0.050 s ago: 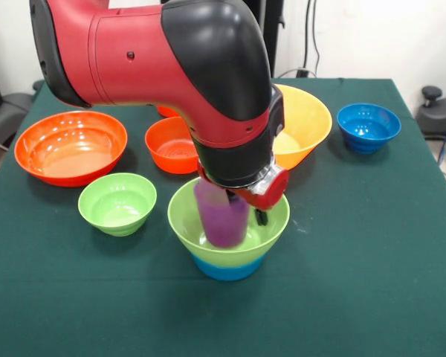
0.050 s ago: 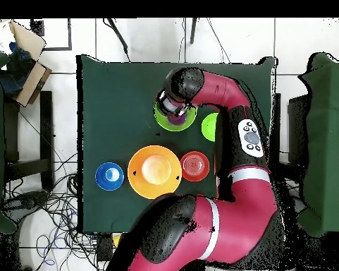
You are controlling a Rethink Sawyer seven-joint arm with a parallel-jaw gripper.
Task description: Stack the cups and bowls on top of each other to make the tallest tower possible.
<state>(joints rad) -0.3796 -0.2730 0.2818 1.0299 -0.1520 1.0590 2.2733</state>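
Nearest, tower (image 1: pixel 229 256): green bowl on blue, purple cup (image 1: pixel 223 218) inside, fingers' state hidden. Front view alone shows large red-orange bowl (image 1: pixel 70 146). Seven bowls counted.

Bowls (image 1: pixel 70 146) glossy plastic; table (image 1: pixel 372 245) matt green cloth.

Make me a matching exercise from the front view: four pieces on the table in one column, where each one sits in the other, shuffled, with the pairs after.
Things:
1. purple cup
2. dark blue bowl
3. large red-orange bowl
4. light blue bowl

Places:
A. alone at the right of the table
B. under a light green bowl
C. inside the stacked green bowl, below the gripper
D. at the left of the table

Pairs: 1-C, 2-A, 3-D, 4-B
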